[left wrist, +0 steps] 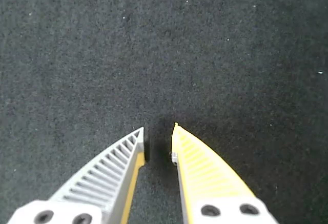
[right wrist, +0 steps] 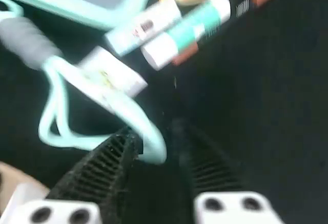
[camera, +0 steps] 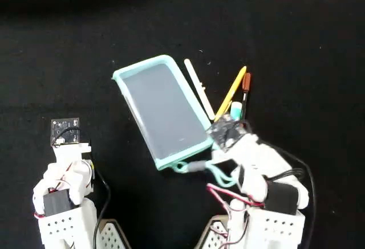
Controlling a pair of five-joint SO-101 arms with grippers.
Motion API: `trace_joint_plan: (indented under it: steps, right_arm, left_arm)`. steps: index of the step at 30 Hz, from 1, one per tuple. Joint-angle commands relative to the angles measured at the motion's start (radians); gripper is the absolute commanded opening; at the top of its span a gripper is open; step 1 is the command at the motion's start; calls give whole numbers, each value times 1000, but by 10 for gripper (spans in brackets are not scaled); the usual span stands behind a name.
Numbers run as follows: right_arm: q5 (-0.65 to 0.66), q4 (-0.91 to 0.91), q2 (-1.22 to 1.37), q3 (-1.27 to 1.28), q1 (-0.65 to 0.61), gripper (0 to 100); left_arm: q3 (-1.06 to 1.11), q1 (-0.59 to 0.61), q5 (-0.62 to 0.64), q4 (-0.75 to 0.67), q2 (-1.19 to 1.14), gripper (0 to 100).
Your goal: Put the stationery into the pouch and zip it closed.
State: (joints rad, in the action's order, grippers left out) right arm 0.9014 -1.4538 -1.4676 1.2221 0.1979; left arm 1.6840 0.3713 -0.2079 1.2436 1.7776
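The teal pouch [camera: 162, 109] with a grey mesh face lies slanted at the table's middle. Beside its right edge lie a white pen [camera: 198, 88], a yellow pencil [camera: 231, 92], a brown-capped pen [camera: 246, 86] and a teal-and-white marker [camera: 235, 111]. The pouch's teal strap loop [right wrist: 56, 126] runs from its near corner, past a grey zipper pull [right wrist: 25, 42]. My right gripper [right wrist: 152, 129] is open, and the loop's end rests against one finger [right wrist: 110, 160]. My left gripper [left wrist: 159, 127] hangs over bare cloth at the near left, its fingers a narrow gap apart and holding nothing.
Black cloth [camera: 296, 44] covers the whole table. Both arm bases stand at the near edge, the left one [camera: 63, 203] and the right one [camera: 268, 203]. The pens also show close up in the right wrist view, blurred.
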Motion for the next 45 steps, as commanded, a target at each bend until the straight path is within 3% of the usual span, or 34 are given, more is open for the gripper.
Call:
trace_joint_plan:
  steps: [1,7,12,17,22,29,35,40,45]
  right_arm:
    - [12,71,-16,36,71,247]
    - [-21,46,-12,-8,31,247]
    - [-38,-52,1,-76,-183,247]
    - [-46,-34,162,-87,-404,247]
    - [-160,81,427,-77,-594,247]
    - [-172,242,650,-77,-632,247]
    - [-169,293,667,-58,-643,247]
    - [-180,334,670,-5,-755,247]
    - [-221,420,671,44,-763,247]
  left_arm:
    - [16,2,-8,5,-5,107]
    - [16,2,-8,5,-5,107]
    - [16,4,-8,5,-5,107]
    - [16,4,-8,5,-5,107]
    - [16,4,-8,5,-5,107]
    - [16,2,-8,5,-5,107]
    - [16,2,-8,5,-5,107]
    - [16,2,-8,5,-5,107]
    - [16,2,-8,5,-5,107]
